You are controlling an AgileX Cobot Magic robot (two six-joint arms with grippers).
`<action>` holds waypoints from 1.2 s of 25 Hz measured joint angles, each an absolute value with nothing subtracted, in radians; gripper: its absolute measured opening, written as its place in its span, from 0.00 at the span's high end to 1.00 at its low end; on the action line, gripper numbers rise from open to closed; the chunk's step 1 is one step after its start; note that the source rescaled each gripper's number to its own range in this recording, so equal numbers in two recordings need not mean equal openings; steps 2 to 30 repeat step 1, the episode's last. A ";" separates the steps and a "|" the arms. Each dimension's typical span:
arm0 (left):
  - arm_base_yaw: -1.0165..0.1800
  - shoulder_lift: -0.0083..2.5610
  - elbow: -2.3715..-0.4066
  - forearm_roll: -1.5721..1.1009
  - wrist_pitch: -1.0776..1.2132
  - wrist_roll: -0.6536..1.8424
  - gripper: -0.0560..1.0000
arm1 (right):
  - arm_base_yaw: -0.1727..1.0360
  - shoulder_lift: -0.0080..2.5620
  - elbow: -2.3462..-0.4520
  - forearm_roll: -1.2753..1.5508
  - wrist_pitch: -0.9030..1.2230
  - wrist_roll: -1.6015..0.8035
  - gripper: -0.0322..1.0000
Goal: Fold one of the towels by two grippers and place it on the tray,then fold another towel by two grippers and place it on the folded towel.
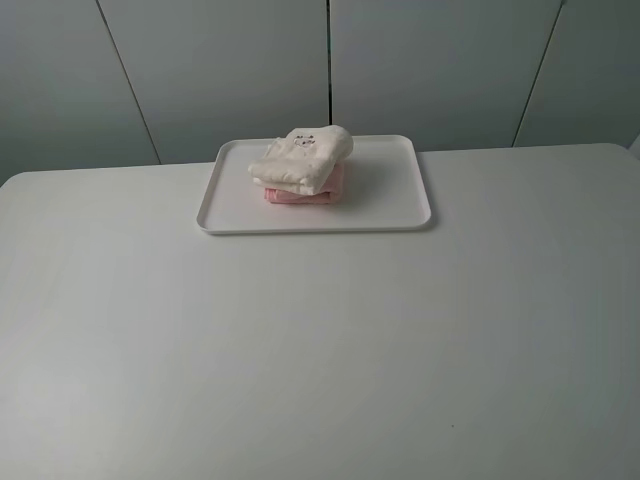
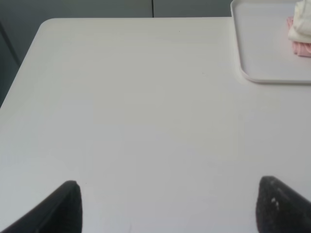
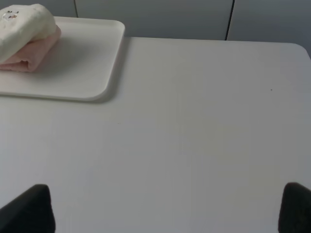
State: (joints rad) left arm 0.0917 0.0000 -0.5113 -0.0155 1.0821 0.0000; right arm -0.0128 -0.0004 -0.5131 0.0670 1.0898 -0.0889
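The white tray (image 1: 400, 190) lies at the back middle of the table. On it rests the folded pink towel (image 1: 322, 192), and the folded cream-white towel (image 1: 300, 160) sits on top of it, tilted toward the back. Neither arm shows in the exterior high view. In the left wrist view my left gripper (image 2: 170, 206) stands open over bare table, with the tray (image 2: 262, 48) and both towels (image 2: 301, 34) far off at the frame's edge. My right gripper (image 3: 167, 208) is open too, empty, well away from the tray (image 3: 92, 63), the cream-white towel (image 3: 22, 26) and the pink towel (image 3: 34, 53).
The white table (image 1: 320, 340) runs wide around the tray. Grey wall panels (image 1: 220, 70) stand behind its back edge. The table's rounded corners (image 2: 46, 24) show in the wrist views.
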 joint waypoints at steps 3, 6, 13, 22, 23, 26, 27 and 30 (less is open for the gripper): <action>0.092 0.000 -0.511 -0.016 1.082 0.000 0.07 | -0.013 0.000 -0.513 0.067 1.090 -0.089 0.00; 0.092 0.000 -0.511 -0.016 1.082 0.000 0.07 | -0.013 0.000 -0.513 0.067 1.090 -0.089 0.00; 0.092 0.000 -0.511 -0.016 1.082 0.000 0.07 | -0.013 0.000 -0.513 0.067 1.090 -0.089 0.00; 0.092 0.000 -0.511 -0.016 1.082 0.000 0.07 | -0.013 0.000 -0.513 0.067 1.090 -0.089 0.00; 0.092 0.000 -0.511 -0.016 1.082 0.000 0.07 | -0.013 0.000 -0.513 0.067 1.090 -0.089 0.00; 0.092 0.000 -0.511 -0.016 1.082 0.000 0.07 | -0.013 0.000 -0.513 0.067 1.090 -0.089 0.00; 0.092 0.000 -0.511 -0.016 1.082 0.000 0.07 | -0.013 0.000 -0.513 0.067 1.090 -0.089 0.00; 0.092 0.000 -0.511 -0.016 1.082 0.000 0.07 | -0.013 0.000 -0.513 0.067 1.090 -0.089 0.00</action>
